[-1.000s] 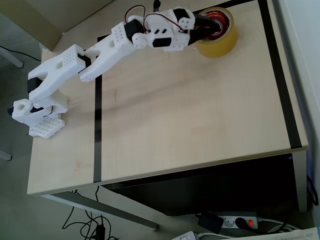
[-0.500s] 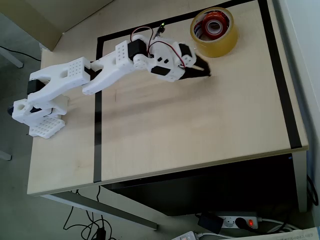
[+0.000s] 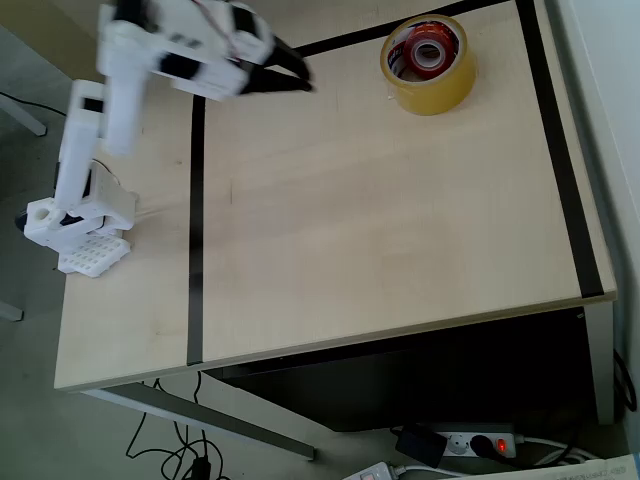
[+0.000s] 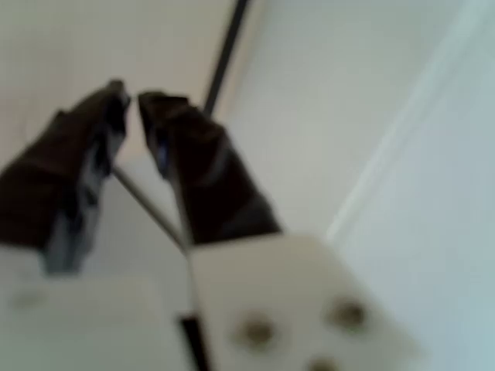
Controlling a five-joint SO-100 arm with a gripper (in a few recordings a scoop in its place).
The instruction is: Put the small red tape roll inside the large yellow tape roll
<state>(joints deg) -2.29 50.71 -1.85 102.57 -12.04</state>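
Near the far right corner of the pale wooden bench (image 3: 400,250) in the overhead view, the small glossy red tape roll (image 3: 431,48) lies flat inside the large translucent yellow tape roll (image 3: 428,65), both with their holes facing upward, so neither ring has a long axis along the surface. The black jaws (image 4: 130,100) are empty, well away, and fully shut. Little can go wrong unless the arm swings over and knocks the rolls.

A pale wooden surface (image 3: 380,230) edged with black tape lines (image 3: 195,220) is carrying the large yellow tape roll (image 3: 432,88) near its far right corner, the small red tape roll (image 3: 430,52) sitting inside it.
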